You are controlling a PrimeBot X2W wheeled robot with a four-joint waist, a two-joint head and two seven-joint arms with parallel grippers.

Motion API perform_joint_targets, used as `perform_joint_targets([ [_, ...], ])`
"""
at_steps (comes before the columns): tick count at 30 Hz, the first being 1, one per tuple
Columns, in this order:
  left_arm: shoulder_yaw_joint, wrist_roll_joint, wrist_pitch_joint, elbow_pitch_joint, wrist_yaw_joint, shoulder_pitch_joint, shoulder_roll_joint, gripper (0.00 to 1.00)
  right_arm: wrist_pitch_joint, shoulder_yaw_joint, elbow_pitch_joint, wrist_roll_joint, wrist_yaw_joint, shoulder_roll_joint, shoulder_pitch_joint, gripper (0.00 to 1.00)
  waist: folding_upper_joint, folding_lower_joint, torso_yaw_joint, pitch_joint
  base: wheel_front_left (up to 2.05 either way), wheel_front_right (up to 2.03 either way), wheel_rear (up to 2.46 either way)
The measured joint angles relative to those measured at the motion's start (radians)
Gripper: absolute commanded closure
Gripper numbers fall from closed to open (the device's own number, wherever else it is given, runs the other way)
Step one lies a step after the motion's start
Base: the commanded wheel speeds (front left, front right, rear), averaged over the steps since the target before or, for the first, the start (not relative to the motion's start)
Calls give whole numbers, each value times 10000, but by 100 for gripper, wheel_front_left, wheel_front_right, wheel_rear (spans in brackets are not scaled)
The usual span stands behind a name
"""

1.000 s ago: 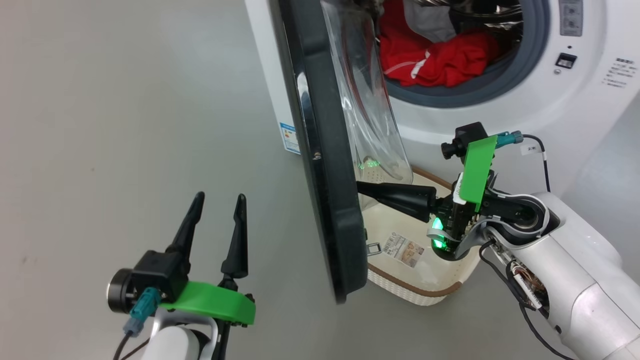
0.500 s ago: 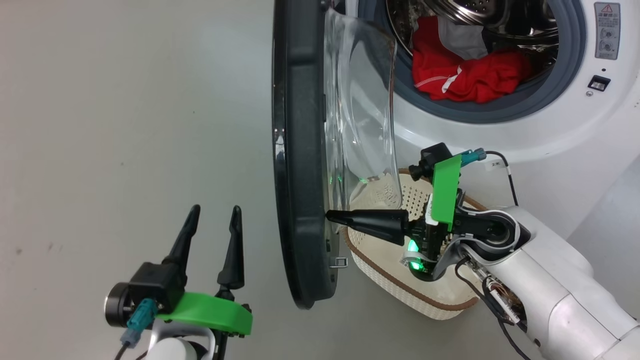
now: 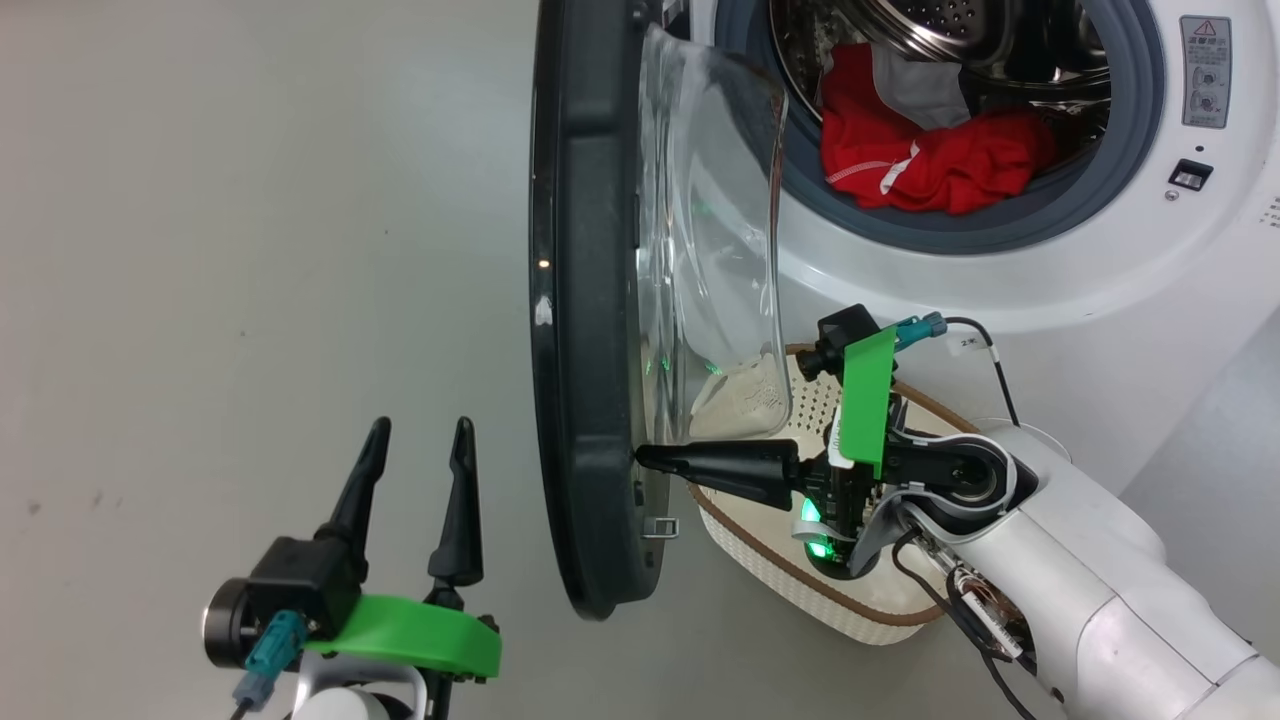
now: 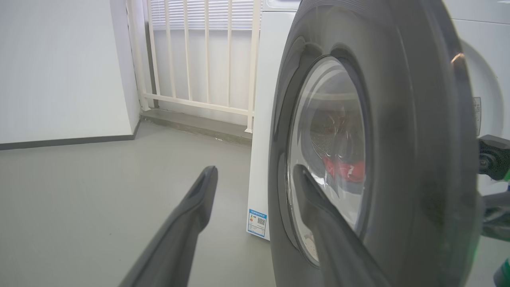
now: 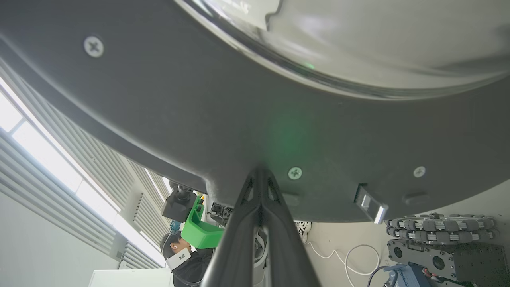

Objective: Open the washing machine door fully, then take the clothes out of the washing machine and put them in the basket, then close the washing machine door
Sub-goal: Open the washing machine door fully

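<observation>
The washing machine door (image 3: 585, 300) stands edge-on, swung out from the washing machine (image 3: 1000, 300), its glass bowl (image 3: 710, 250) facing the drum. My right gripper (image 3: 640, 458) is shut, and its tip presses the door's inner face low down; the tip (image 5: 259, 172) meets the black door (image 5: 199, 99) beside a screw. Red clothes (image 3: 930, 160) with a grey piece lie in the drum. The basket (image 3: 800, 585) sits on the floor under my right arm. My left gripper (image 3: 420, 430) hangs open left of the door, holding nothing, with the door (image 4: 398, 139) just right of the gripper (image 4: 255, 171).
Bare grey floor (image 3: 250, 250) stretches left of the door. Beyond the machine's side with its blue label (image 4: 257, 222) stands a white railing (image 4: 199, 59), and a white wall (image 4: 59, 71) at left. The door's metal latch (image 3: 662, 527) juts out near its lower edge.
The head view has shifted. The door has swung a little wider, to the left, with my shut right gripper following against its inner face. My left gripper stays open and has hardly moved.
</observation>
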State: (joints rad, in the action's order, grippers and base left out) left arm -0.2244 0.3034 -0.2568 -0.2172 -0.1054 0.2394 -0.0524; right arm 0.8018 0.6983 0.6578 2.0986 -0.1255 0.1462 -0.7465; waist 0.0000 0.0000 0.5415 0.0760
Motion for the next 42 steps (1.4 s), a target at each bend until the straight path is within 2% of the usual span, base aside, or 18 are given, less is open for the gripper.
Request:
perform_joint_targets([
  [5, -21, 73, 2, 4, 0, 0, -2, 0, -424, -2, -48, -546, 0, 90, 1, 100, 0, 0, -17, 11, 0, 0, 0],
  [7, -29, 75, 12, -2, 0, 1, -10, 0, -736, -40, -198, -715, 0, 178, 2, 56, 0, 0, -26, 0, 0, 0, 0],
  [9, -36, 75, 13, -13, 0, 1, -12, 0, -857, -58, -336, -874, 0, 249, 7, 0, 0, 0, -32, -13, 0, 0, 0],
  [14, -65, 79, 48, -94, 0, 1, -48, 0, -2023, -366, -1354, -2031, 0, 757, 267, 0, 0, 0, -74, -138, 0, 0, 0],
  [21, -184, 150, 107, -244, 6, 1, -209, 0, -4084, -90, -3043, -4888, 0, 1622, 1294, 0, 0, 0, -144, -305, 0, 0, 0],
  [26, -274, 150, 136, -382, 15, 4, -236, 0, -5931, 314, -3528, -7079, 0, 2203, 1530, 0, 0, 0, -168, -341, 0, 0, 0],
  [27, -286, 153, 134, -422, 15, 5, -238, 0, -6706, 458, -3461, -8065, 0, 2393, 1530, 0, 0, 0, -192, -356, 0, 0, 0],
  [29, -295, 165, 134, -435, 15, 5, -238, 0, -7417, 623, -3168, -9043, 0, 2508, 1529, 0, 0, 0, -223, -373, 0, 0, 0],
  [35, -313, 178, 130, -441, 15, 5, -253, 0, -9064, 525, -1875, -11936, -2, 2458, 1530, 0, 0, 0, -297, -443, 0, 0, 0],
  [42, -328, 174, 102, -407, 13, 4, -272, 0, -10339, -1221, -918, -14431, -4, 1576, 2388, 0, 0, 0, -348, -497, 0, 0, 0],
])
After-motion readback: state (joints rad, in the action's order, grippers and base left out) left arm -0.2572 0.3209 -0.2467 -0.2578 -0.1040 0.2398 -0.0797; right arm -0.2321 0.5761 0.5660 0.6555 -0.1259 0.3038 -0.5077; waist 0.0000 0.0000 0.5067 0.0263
